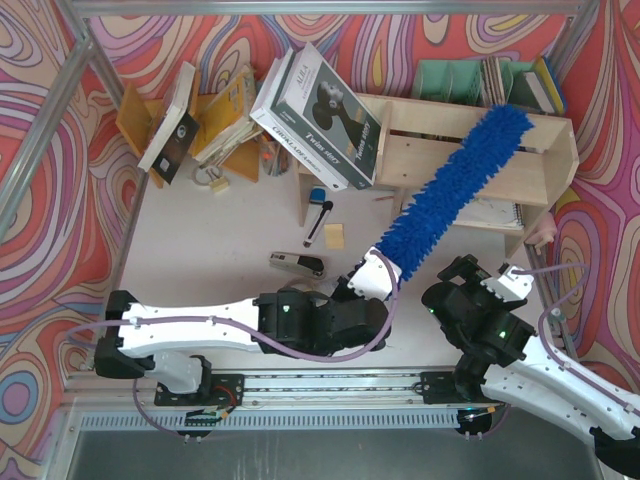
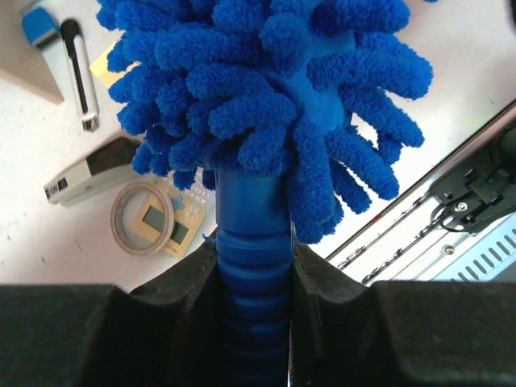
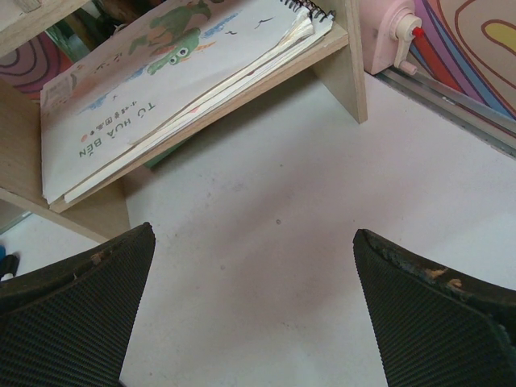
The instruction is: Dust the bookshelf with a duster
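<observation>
The duster [image 1: 455,187] is a long bright-blue fluffy wand slanting up to the right, its tip over the top board of the pale plywood bookshelf [image 1: 560,150]. My left gripper [image 1: 372,278] is shut on its ribbed blue handle [image 2: 251,266] just below the fluffy head [image 2: 266,89]. My right gripper [image 1: 490,280] is open and empty above bare table in front of the bookshelf's lower tier [image 3: 343,60], where a spiral-bound picture book [image 3: 173,76] lies flat. Its fingers [image 3: 76,310] are spread wide.
A large grey book [image 1: 322,115] leans on the bookshelf's left end. An orange-yellow rack [image 1: 215,120] with books stands at back left. A stapler [image 1: 297,264], a marker [image 1: 318,215], a sticky note [image 1: 333,235] and a tape roll [image 2: 145,218] lie on the table. A pink object [image 3: 391,36] sits by the right wall.
</observation>
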